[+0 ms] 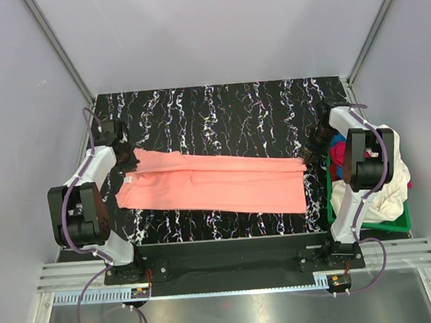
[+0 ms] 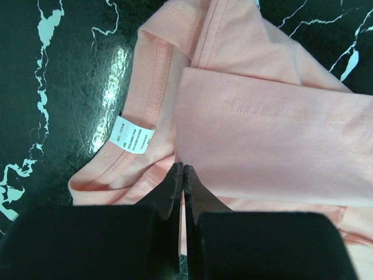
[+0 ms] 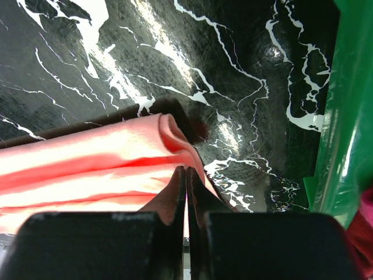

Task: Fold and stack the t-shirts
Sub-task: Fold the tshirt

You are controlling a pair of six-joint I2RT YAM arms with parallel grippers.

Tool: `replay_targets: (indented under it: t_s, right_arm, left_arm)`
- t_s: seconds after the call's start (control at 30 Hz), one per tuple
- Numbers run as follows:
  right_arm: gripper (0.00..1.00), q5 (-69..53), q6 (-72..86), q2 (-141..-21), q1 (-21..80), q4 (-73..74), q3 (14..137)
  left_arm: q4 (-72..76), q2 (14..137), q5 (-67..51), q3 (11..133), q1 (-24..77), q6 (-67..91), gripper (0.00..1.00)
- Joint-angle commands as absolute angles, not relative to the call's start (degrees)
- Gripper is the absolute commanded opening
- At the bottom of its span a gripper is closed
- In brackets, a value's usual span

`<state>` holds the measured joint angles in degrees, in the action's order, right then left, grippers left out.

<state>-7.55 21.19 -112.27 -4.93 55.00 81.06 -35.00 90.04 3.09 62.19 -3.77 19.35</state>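
**Two arms pinch a folded pink shirt at both ends**

The left gripper (image 2: 183, 169), fingers pressed together, nips the edge of a folded-over flap of the salmon-pink cloth t-shirt (image 1: 217, 187) close to the collar. The small white neck label (image 2: 132, 138) lies face up just beside it. At the other end the right gripper (image 3: 185, 170), likewise clamped tight, pinches the shirt's far corner, where the cloth curls up in a small ridge towards the fingertips.

Between them the shirt lies flat as a long, narrow band on the black, white-veined marble-pattern table (image 1: 219, 109). It runs from near the left edge almost to the right edge, midway between the near and far edges, with its right end a little nearer the arms' bases.

Just beyond that right end, at the table's right edge, sits the green plastic basket (image 1: 368, 228). It is heaped with a crumpled cream-white shirt (image 1: 384, 187), with scraps of magenta and blue cloth (image 1: 338, 151) showing at its far end, behind the right arm.
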Motion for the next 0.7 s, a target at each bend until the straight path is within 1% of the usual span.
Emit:
replay_targets:
  t_s: [0.0, 0.43, 0.67]
  right_arm:
    - [0.0, -6.24, 20.83, -112.24, -5.1, 54.05, 82.0]
    - [0.0, -5.8, 20.39, -112.06, -5.1, 54.23, 81.39]
    - [0.0, -5.45, 20.39, -112.41, -5.1, 54.49, 81.21]
  left_arm:
    - [-33.66, 88.33, 5.27, 61.52, -4.31, 19.42, 0.0]
    - [-33.49, 88.77, 7.03, 58.89, -4.31, 19.51, 0.0]
    - [-33.57, 88.94, 7.64, 59.5, -4.31, 19.51, 0.0]
